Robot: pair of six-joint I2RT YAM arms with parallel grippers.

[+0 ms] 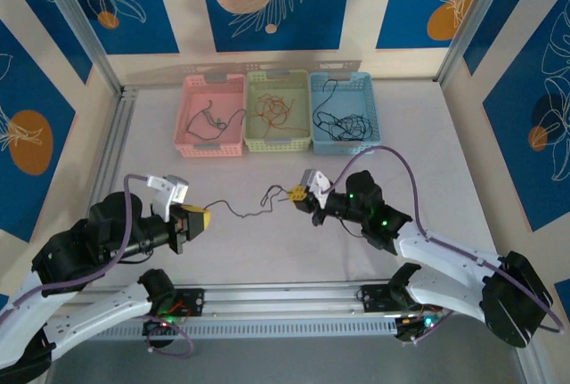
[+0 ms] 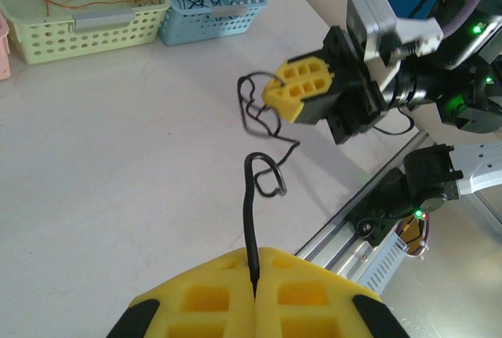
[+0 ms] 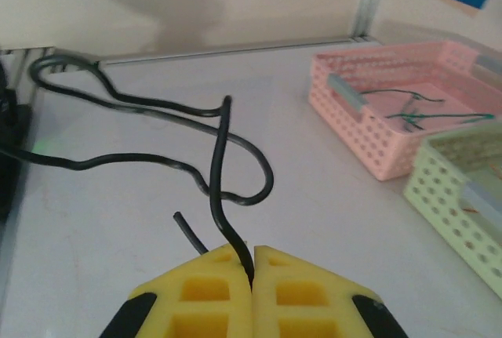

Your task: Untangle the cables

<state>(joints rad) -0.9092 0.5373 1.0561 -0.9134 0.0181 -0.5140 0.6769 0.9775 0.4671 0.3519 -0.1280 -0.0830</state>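
A thin black cable (image 1: 242,212) hangs over the white table between my two grippers, looped and crossing over itself near its right end. My left gripper (image 1: 198,220) is shut on its left end; in the left wrist view the cable (image 2: 249,212) rises from between the closed yellow fingertips of that gripper (image 2: 255,275). My right gripper (image 1: 296,193) is shut on the right end. The right wrist view has the cable (image 3: 216,165) pinched between the yellow tips of that gripper (image 3: 252,263), with a loose end (image 3: 187,228) beside them. The right gripper (image 2: 294,87) faces the left wrist camera.
Three baskets stand in a row at the back: a pink basket (image 1: 181,121) with a dark greenish wire, a pale green basket (image 1: 278,145) with red-orange wires, a blue basket (image 1: 372,117) with black wires. An aluminium rail (image 1: 285,299) runs along the near edge.
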